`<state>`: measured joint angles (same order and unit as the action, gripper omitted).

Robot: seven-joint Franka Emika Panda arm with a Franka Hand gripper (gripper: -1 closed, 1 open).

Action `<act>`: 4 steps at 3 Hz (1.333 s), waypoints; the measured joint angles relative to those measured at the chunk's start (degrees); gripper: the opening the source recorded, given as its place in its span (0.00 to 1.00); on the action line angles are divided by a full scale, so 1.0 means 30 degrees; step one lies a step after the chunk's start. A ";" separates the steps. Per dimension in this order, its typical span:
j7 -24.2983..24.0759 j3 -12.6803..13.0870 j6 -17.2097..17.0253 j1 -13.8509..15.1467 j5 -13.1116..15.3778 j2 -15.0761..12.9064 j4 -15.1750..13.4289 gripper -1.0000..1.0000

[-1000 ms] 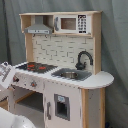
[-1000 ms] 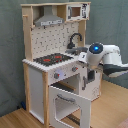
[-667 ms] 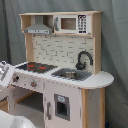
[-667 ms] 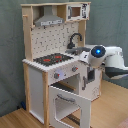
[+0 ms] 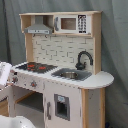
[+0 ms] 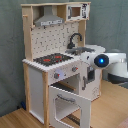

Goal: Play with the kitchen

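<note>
The arm is cut off at the first exterior view's left edge.

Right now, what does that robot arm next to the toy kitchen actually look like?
In the second exterior view the arm is white, built from thick rounded segments, with a glowing blue round light on one joint and a darker band behind it. In the first exterior view only a white part shows.

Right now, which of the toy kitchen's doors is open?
The oven door under the hob hangs open; the cupboard door under the sink is shut.

White, light-wood kitchen, red-ringed hob
</note>
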<state>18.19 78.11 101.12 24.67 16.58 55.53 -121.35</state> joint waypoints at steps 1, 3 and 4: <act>-0.0309 0.0460 -0.0054 -0.0006 0.1532 0.1315 0.0086 1.00; -0.0645 0.1464 -0.0031 0.0010 0.4009 0.4214 0.0219 1.00; -0.0647 0.2021 0.0371 0.0053 0.5276 0.5602 0.0255 1.00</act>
<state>16.25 84.17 102.23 24.83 32.40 72.34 -120.58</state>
